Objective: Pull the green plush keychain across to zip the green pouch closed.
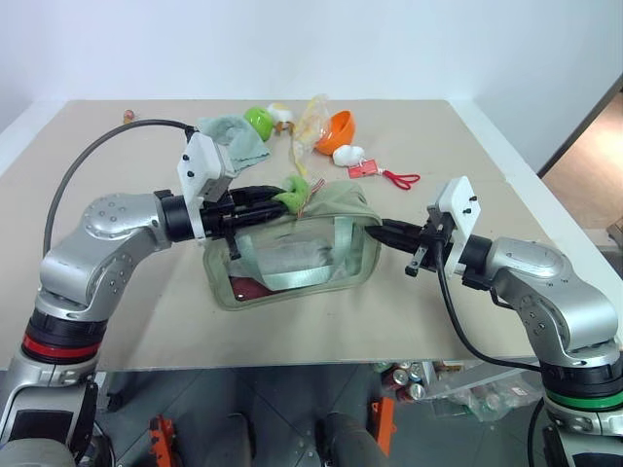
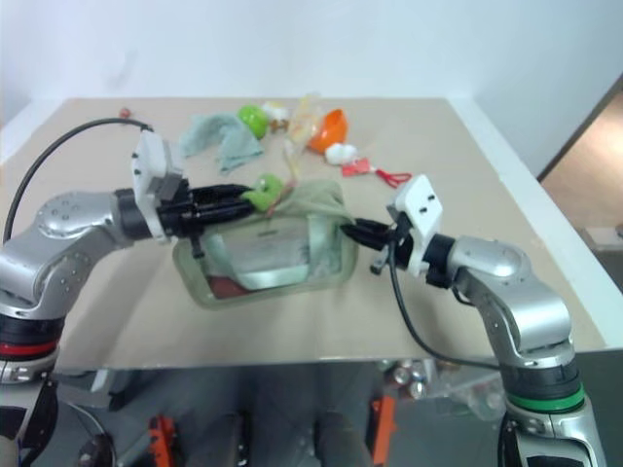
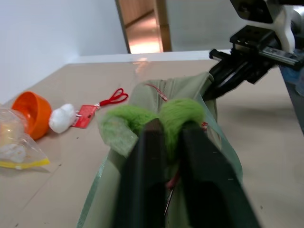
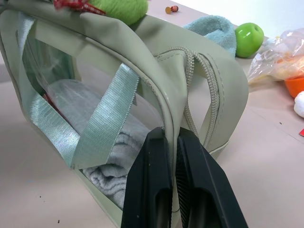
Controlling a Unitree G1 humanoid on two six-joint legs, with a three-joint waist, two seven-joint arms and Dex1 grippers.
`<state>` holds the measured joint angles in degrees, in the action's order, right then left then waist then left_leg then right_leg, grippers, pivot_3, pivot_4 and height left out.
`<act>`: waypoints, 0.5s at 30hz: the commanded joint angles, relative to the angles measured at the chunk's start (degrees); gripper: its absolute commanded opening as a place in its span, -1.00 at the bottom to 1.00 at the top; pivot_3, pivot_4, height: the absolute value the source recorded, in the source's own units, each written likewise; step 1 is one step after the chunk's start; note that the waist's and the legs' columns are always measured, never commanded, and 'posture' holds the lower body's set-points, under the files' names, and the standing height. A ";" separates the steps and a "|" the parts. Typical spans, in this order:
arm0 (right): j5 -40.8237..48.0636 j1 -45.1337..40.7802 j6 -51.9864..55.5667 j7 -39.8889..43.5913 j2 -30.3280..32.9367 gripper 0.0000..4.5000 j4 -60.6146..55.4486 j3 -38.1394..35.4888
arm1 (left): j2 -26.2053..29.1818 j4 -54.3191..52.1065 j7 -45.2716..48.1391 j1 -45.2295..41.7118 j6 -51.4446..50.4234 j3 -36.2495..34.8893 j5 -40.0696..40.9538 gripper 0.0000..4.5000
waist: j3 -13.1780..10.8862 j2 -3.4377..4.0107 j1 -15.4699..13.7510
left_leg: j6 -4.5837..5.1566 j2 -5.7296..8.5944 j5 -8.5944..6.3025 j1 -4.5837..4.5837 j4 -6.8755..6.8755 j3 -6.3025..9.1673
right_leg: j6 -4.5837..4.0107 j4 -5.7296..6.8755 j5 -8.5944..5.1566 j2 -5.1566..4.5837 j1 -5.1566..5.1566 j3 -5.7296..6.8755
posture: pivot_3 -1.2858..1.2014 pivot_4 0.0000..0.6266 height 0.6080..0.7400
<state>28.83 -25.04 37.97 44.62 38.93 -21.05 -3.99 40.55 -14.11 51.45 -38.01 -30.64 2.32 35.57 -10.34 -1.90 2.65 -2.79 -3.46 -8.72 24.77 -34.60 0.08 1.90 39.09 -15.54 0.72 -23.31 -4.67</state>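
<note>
We're at a beige table (image 1: 117, 321) against a white wall, open doorway off right. The green pouch (image 1: 292, 255) sits mid-table; our left gripper (image 3: 170, 130) pinches the green plush keychain (image 3: 178, 114) on top, our right gripper (image 4: 172, 137) clamps the pouch's end.

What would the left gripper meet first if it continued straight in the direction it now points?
Likely the right gripper: the left gripper, holding the lime-green oval plush keychain, points along the sage-green fabric pouch's top toward it.
</note>
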 commanded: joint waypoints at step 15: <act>-0.27 -1.50 -4.43 2.89 0.07 -1.00 1.62 0.78 | 9.56 -18.79 -7.92 22.73 -14.87 -27.86 13.75 0.64 | -0.01 0.01 0.15 | 0.01 -0.07 0.00 -0.05 -0.03 0.00 | -0.03 0.02 -0.01 -0.02 0.04 0.05 | 0.03 -0.52 1.00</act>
<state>28.37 -25.32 34.75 46.57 38.90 -19.03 -3.15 49.73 -30.46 45.08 -16.39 -45.26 -22.55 48.43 -10.36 -1.89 2.80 -2.79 -3.53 -8.72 24.69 -34.63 0.07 1.86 39.11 -15.54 0.70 -23.25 -4.64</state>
